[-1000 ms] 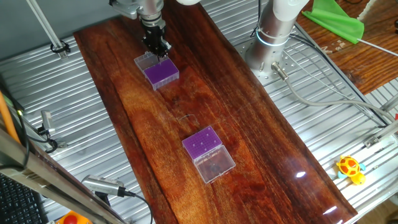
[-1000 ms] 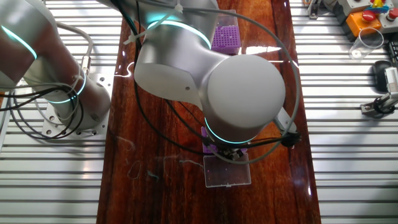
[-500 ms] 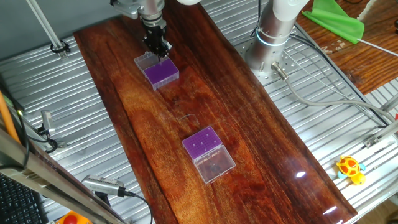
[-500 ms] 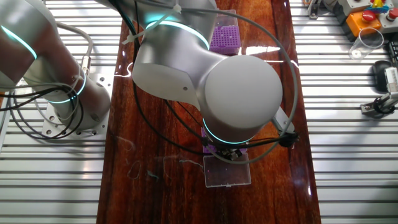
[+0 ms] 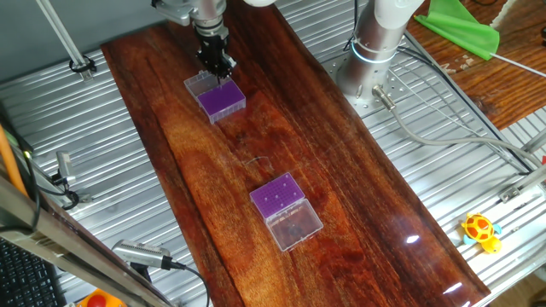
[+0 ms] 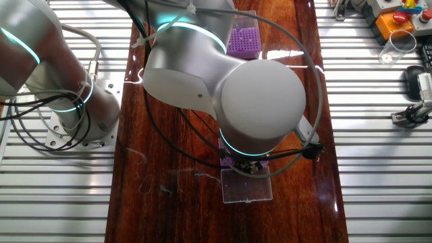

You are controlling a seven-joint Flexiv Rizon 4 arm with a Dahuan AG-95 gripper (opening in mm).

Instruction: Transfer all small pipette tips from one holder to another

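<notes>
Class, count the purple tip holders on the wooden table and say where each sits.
2: one holder at the far end under the gripper, the other holder near the table's middle.

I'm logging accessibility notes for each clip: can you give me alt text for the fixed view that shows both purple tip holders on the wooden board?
The arm's dark pincer reaches down at the far purple pipette-tip holder, whose clear lid lies open beside it. A second purple holder with an open clear lid sits nearer on the dark wooden board, a few light specks on its insert.
</notes>
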